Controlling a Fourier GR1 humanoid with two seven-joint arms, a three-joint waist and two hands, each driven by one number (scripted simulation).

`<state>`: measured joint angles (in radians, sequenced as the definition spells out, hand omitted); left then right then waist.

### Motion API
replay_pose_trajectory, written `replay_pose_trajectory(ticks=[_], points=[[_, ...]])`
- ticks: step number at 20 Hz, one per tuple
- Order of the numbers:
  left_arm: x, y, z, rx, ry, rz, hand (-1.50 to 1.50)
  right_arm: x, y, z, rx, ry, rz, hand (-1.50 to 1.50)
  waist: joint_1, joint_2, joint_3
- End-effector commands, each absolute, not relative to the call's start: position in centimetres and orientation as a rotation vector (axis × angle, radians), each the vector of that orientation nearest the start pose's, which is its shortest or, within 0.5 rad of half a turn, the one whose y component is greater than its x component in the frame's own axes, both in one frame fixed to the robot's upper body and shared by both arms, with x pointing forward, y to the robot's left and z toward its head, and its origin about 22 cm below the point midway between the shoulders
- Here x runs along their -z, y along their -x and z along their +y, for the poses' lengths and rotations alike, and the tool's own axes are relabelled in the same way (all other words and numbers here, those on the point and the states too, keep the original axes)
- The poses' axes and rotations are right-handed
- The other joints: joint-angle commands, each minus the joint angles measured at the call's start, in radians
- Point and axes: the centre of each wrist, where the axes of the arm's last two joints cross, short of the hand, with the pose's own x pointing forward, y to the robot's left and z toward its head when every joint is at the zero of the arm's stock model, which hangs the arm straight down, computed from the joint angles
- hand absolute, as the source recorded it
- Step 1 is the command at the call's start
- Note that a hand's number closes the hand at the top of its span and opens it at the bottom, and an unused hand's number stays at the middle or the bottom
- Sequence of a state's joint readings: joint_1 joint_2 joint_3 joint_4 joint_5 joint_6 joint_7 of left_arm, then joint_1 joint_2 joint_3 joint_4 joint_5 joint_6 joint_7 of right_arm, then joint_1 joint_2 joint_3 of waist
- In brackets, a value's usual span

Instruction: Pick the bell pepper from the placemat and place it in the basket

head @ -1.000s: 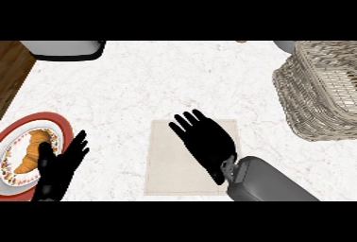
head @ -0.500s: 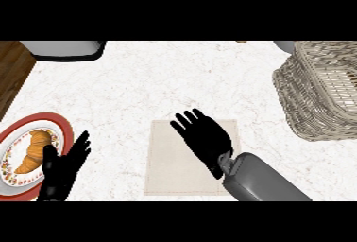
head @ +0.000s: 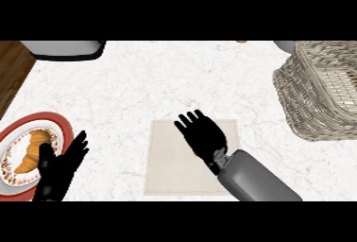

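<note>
The beige placemat (head: 167,175) lies on the white marble counter near the front. My right hand (head: 203,138) hovers over its upper middle, open, palm down and fingers spread. No bell pepper shows; the hand and forearm cover part of the mat. The wicker basket (head: 317,94) stands at the right edge, well apart from the hand. My left hand (head: 61,166) rests open at the lower left, fingers up, beside the plate.
A red-rimmed plate (head: 14,137) holding a croissant (head: 31,152) sits at the left edge. A grey container (head: 63,48) stands at the back left, and a dark wooden strip (head: 10,71) runs along the far left.
My right forearm has swung a little to the left and the hand has edged slightly away over the placemat. The left hand has hardly moved.
</note>
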<state>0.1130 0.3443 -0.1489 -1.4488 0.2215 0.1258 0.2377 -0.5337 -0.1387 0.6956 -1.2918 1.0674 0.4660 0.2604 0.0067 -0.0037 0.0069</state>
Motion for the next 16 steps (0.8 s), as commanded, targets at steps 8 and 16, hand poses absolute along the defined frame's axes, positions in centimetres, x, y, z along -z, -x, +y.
replay_pose_trajectory(ticks=[8,16], points=[[6.0,-20.4,30.2,0.02,-0.17,-1.002,0.0,-1.4,-29.7,-6.9,-1.937,0.67,-1.149,-1.5,-0.003,0.005,-0.007],[4.9,-21.0,29.0,0.02,-0.168,-1.012,0.0,0.3,-29.0,-8.6,-2.056,0.744,-1.244,1.5,-0.004,0.005,-0.007]])
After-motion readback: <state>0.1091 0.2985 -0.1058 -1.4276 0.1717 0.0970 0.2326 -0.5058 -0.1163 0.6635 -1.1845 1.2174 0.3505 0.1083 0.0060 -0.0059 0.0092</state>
